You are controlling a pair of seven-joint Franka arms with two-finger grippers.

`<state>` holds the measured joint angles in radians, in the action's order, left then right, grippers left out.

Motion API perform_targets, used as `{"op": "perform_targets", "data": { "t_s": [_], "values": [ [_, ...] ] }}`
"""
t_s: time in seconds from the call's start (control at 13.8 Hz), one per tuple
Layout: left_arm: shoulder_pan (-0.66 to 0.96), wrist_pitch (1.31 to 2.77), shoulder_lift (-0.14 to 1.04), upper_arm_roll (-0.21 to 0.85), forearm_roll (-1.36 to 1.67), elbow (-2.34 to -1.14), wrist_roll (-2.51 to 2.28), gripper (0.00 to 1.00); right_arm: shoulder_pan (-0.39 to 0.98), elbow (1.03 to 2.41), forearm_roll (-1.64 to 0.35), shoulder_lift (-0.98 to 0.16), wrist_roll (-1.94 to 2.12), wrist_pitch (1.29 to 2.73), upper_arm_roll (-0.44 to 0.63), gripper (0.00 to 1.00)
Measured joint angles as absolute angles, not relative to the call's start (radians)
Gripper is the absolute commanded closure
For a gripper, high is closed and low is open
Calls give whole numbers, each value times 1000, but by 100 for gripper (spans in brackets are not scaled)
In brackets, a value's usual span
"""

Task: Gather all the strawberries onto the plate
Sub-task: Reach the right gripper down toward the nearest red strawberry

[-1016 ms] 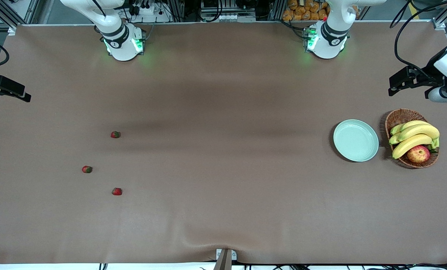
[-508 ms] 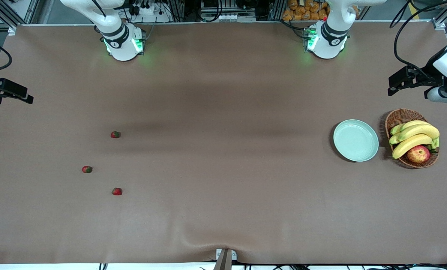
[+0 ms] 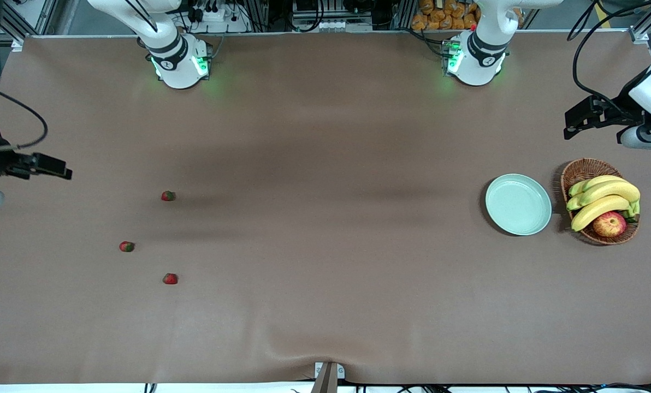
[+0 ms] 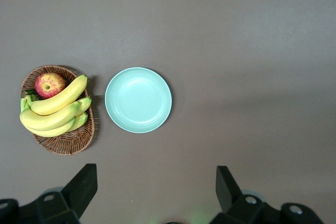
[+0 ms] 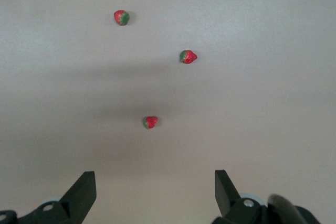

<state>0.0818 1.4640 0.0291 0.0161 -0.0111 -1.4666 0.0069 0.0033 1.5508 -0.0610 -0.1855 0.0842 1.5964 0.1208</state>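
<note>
Brown bench [image 3: 325, 164] fills the front view, all three strawberries loose on it, none collected yet. Task is at its opening: approach step, nothing grasped.

Right arm comes in at the frame's left edge; right gripper [image 3: 49, 166] hangs over bare bench at mid-left, jaws spread wide and empty, as its wrist view shows. Left gripper [image 3: 579, 115] hangs over bench at upper right of the frame, above the basket end, jaws also spread and empty; this arm looks to be waiting.

Wicker basket [image 3: 582, 172] sits at right of the frame with bananas [image 3: 604, 197] and an apple [image 3: 609, 224] in it, not part of the job. Mint-green plate [image 3: 518, 204] lies just beside the basket, toward frame centre, empty.

Strawberries sit at lower left of the frame, well apart from the plate: one strawberry [image 3: 167, 196] highest in frame, a second strawberry [image 3: 126, 246] lower and more toward the frame's left edge, a third strawberry [image 3: 170, 279] lowest. Right wrist view shows all three spaced apart, no berry touching another.

Next move, as I judge it: right gripper goes over the highest berry, the closest one, drops straight down, jaws straddling it. Berries are tiny, so centring needs care; a light pinch should do. Then a long carry across the frame to the plate, or a handover to the left arm.
</note>
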Motion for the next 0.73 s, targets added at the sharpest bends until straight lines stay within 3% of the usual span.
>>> {"op": "perform_targets", "data": {
  "t_s": [0.73],
  "values": [
    [82,1464,30,19,-11,-1467,7,0,-19,1558,-60,-413,84,1778,123,0]
  ]
}}
